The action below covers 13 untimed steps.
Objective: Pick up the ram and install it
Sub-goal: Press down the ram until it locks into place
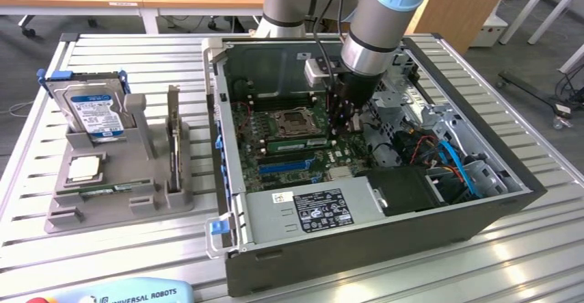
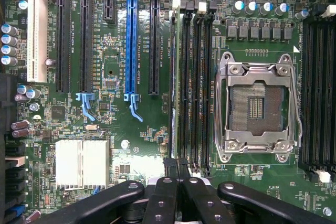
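The pincer (image 2: 177, 174), fingers pressed together, stands inside the computer case (image 1: 511, 200) over the motherboard's memory slots (image 2: 193, 87); the ram (image 2: 174, 85) sits on edge directly below it in the outermost slot; full seating cannot be judged.

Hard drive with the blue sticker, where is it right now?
The hard drive stands upright in the grey holder on the exterior view's left, outside the computer case, with a dark card standing in the holder beside it.

Thin green ram (image 2: 172, 77) on edge among black memory slots (image 2: 195, 77), beside CPU socket (image 2: 257, 108).
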Motion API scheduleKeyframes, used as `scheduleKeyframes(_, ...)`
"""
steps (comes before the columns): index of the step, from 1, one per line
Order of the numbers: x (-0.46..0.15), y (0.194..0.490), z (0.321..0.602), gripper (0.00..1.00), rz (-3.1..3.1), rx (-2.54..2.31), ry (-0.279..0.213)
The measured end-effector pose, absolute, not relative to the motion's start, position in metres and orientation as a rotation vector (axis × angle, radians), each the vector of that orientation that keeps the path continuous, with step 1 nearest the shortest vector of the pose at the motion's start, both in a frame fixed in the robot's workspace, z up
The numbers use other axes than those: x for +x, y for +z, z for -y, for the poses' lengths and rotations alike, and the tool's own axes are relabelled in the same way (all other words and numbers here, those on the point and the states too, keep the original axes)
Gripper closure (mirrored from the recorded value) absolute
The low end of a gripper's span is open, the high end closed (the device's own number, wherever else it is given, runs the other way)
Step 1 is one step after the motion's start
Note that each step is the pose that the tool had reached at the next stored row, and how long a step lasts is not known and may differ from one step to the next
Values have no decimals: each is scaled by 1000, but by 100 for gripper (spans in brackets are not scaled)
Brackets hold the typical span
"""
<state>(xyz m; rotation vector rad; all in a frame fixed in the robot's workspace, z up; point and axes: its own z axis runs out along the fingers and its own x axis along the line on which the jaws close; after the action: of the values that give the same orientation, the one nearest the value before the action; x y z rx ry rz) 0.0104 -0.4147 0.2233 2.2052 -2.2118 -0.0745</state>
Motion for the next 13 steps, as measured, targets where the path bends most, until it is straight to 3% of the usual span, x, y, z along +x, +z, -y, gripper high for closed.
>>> scheduleKeyframes(13,10,223,415,90,2212,2205,-75)
